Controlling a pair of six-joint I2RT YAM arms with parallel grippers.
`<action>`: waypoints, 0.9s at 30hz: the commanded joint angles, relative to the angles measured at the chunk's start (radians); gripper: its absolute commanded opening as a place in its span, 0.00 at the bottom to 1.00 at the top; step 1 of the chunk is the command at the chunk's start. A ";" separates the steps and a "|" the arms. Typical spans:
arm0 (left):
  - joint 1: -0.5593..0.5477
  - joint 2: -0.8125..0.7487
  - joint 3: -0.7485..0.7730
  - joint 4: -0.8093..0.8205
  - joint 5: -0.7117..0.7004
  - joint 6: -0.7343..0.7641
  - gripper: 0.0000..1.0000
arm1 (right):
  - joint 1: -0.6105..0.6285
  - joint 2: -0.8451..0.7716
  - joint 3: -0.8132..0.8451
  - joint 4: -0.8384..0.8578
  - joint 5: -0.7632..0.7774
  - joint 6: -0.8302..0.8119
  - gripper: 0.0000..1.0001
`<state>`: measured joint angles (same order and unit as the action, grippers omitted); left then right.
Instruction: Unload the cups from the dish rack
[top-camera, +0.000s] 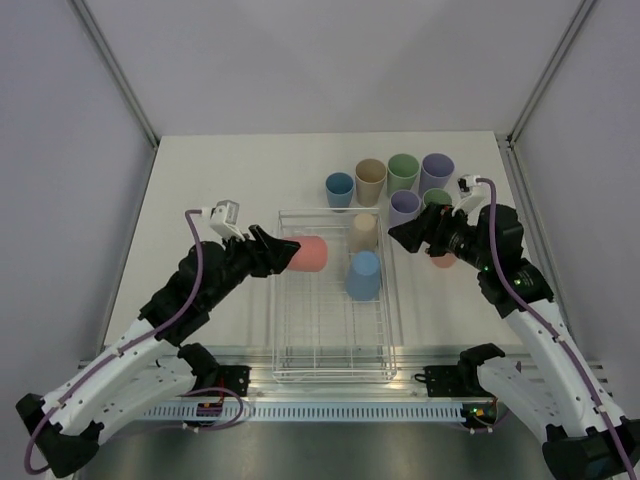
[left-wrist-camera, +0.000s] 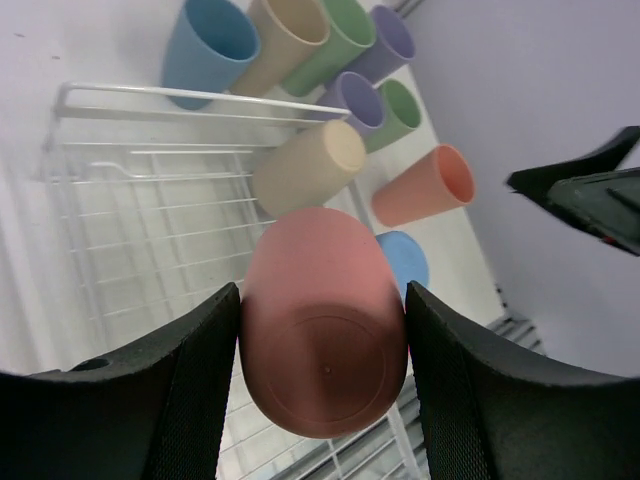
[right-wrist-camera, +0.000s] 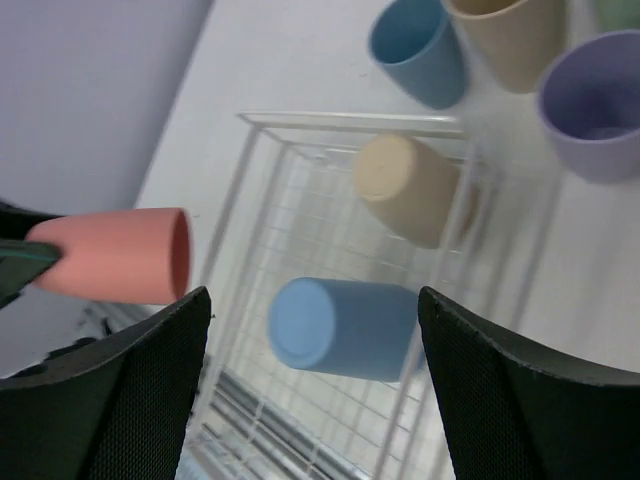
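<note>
From above: rack (top-camera: 283, 300) mid-table between the two arms. Left gripper (top-camera: 290, 250) is clamped on the base of a pink cup (top-camera: 311, 254), held sideways over the rack's left side with its mouth pointing right. Two cups sit mouth-down at the rack's far right end: a beige cup (top-camera: 363, 232) and, nearer, a blue cup (top-camera: 363, 276). Behind the rack, on the table (top-camera: 220, 180), stand the unloaded cups (top-camera: 403, 172), six of them upright: blue, beige, green, purple, then a smaller purple and a green partly hidden by the right arm. Right gripper (top-camera: 405, 235) hangs just off the rack's right rim, jaws wide, nothing in them. Left wrist view: both fingers (left-wrist-camera: 200, 380) press the pink cup's sides near its base, a firm-looking hold. A coral cup (left-wrist-camera: 425, 187) stands on the table right of the rack. Right wrist view: fingers spread far apart, with the blue and beige cups below and between them, untouched. The pink cup looks clear of the wire at the left. My reckoning: seven cups out, one in hand and to be set down, two left in the rack. Well past halfway.
</note>
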<state>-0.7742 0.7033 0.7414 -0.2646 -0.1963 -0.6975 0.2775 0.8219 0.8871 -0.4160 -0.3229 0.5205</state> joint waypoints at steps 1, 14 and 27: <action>0.065 -0.001 -0.075 0.229 0.274 -0.121 0.02 | -0.003 -0.030 -0.106 0.310 -0.293 0.169 0.88; 0.230 0.131 -0.358 1.063 0.630 -0.560 0.02 | -0.001 -0.066 -0.283 0.855 -0.533 0.526 0.88; 0.225 0.291 -0.364 1.298 0.583 -0.655 0.02 | 0.143 0.005 -0.292 0.878 -0.433 0.475 0.85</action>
<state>-0.5491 0.9756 0.3603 0.9035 0.3729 -1.2964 0.3687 0.8001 0.5827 0.4076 -0.7990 1.0248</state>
